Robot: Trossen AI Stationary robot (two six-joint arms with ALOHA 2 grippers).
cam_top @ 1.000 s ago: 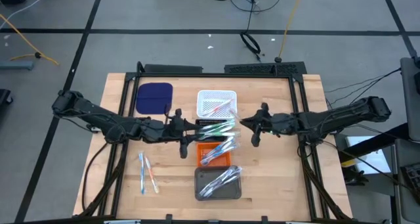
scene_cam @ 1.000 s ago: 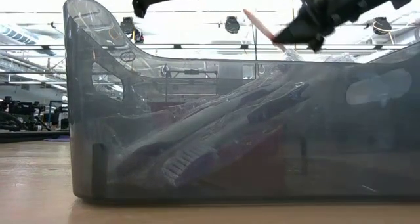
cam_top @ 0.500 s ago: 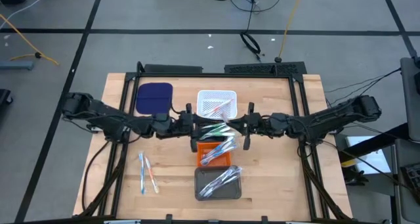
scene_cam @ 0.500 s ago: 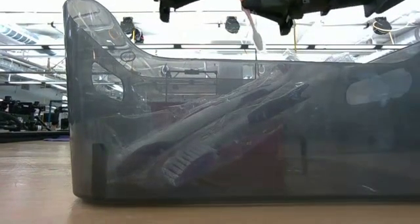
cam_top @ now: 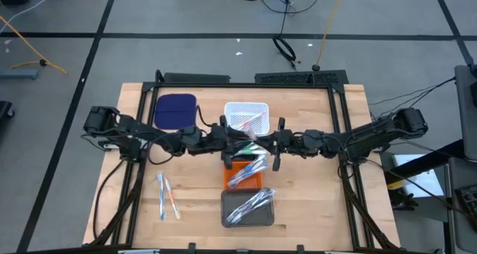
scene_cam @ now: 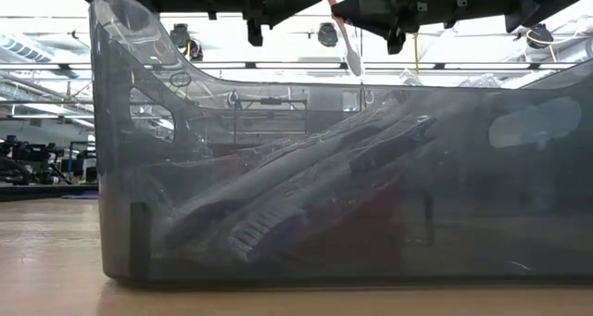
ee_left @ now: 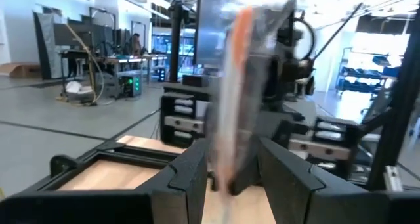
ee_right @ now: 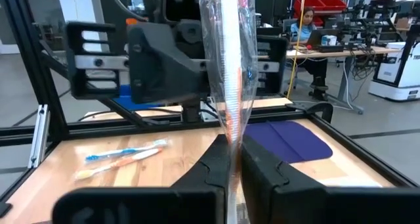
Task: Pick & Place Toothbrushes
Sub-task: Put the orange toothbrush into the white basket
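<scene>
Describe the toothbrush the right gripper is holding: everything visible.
The wrapped toothbrush is a thin orange-pink stick inside a clear, crinkled plastic sleeve. The right gripper is shut on its lower end, so it stands roughly upright between the two arms, held in the air over the middle trays. The left gripper faces it with open fingers on either side of the wrapper; whether they touch it cannot be told.
</scene>
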